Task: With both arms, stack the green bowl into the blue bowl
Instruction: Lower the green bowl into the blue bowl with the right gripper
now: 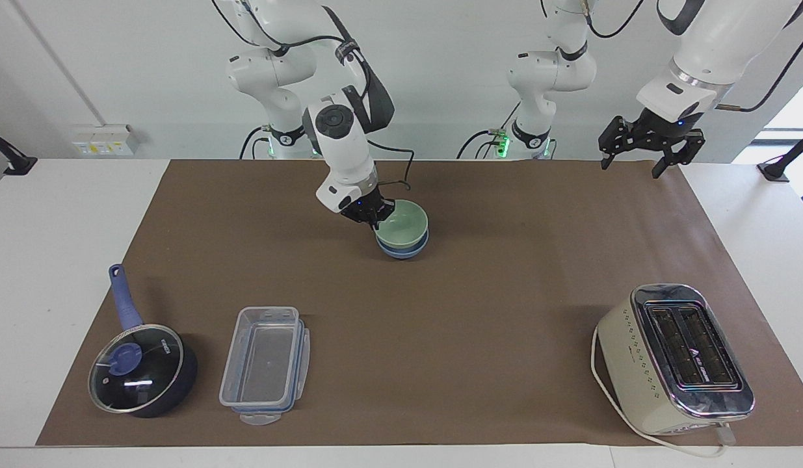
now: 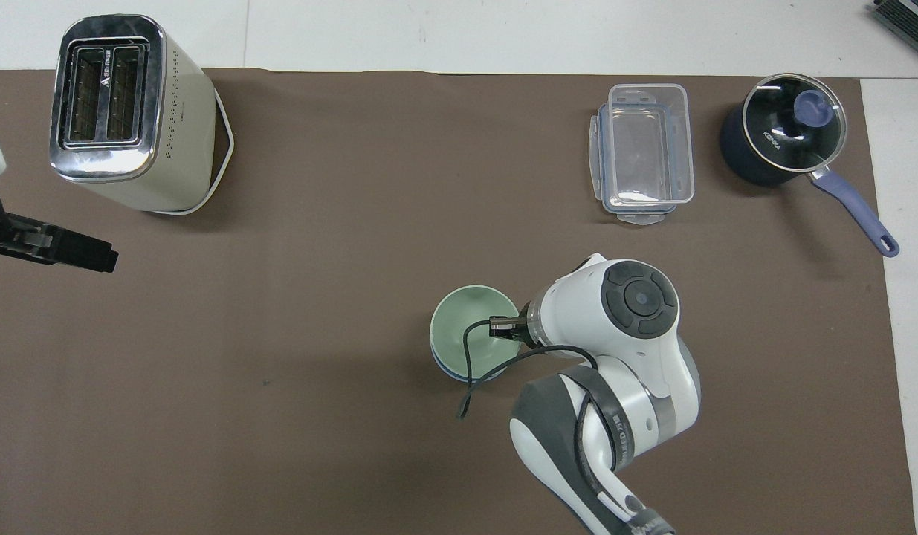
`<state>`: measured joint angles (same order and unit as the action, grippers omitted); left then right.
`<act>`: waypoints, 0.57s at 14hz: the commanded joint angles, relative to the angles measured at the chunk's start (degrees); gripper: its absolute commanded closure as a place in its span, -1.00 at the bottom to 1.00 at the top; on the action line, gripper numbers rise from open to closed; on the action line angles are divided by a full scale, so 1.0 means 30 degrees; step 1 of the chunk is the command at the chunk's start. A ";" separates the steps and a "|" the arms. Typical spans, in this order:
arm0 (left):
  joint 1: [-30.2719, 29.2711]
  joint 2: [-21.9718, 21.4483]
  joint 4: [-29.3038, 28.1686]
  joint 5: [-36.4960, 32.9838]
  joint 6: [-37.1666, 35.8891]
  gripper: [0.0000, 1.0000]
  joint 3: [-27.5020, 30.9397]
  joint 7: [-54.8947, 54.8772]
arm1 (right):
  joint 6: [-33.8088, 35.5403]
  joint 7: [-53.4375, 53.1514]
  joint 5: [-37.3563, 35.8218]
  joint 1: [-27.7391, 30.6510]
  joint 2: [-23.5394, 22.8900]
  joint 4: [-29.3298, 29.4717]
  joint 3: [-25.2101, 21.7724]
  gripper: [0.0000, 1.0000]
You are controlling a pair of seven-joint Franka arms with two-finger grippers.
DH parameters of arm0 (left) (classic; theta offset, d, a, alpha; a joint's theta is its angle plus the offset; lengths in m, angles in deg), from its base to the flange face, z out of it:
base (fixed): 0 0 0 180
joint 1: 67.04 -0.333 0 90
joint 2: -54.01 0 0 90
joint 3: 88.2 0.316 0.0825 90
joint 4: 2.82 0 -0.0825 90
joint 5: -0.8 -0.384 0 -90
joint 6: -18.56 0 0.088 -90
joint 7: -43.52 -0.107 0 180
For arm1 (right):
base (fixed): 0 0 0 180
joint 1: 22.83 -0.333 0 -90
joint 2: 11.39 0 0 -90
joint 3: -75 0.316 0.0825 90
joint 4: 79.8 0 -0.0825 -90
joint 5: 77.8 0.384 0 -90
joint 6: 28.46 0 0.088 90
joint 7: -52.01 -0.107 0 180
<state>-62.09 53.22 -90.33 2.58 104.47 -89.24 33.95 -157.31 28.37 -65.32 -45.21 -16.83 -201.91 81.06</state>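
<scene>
The green bowl (image 1: 406, 224) sits nested in the blue bowl (image 1: 404, 249) on the brown mat, roughly mid-table and toward the robots. In the overhead view the green bowl (image 2: 466, 323) covers the blue bowl (image 2: 438, 362) except for a thin edge. My right gripper (image 1: 375, 216) is shut on the green bowl's rim on the side toward the right arm's end; it also shows in the overhead view (image 2: 503, 328). My left gripper (image 1: 632, 164) is open and empty, and it waits raised over the mat at the left arm's end.
A cream toaster (image 1: 674, 357) stands far from the robots at the left arm's end. A clear lidded container (image 1: 264, 364) and a dark blue saucepan with a glass lid (image 1: 141, 370) lie far from the robots at the right arm's end.
</scene>
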 commanded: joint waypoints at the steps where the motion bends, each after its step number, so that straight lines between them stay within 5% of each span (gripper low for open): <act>1: 0.0080 -0.0412 -0.0510 -0.0182 0.0163 -1.00 0.0024 -0.0004 | -0.0584 0.0204 0.0555 -0.0066 -0.0121 -0.0428 0.0003 1.00; 8: 0.0080 -0.0441 -0.0510 -0.0182 0.0163 -1.00 -0.0005 -0.0003 | -0.1346 0.0409 0.0555 -0.0448 -0.0238 -0.0957 0.0003 1.00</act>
<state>-62.09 53.22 -90.33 2.58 104.47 -89.24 33.95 -160.07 28.50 -65.31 -46.62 -17.70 -204.19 81.08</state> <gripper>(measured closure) 0.000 0.952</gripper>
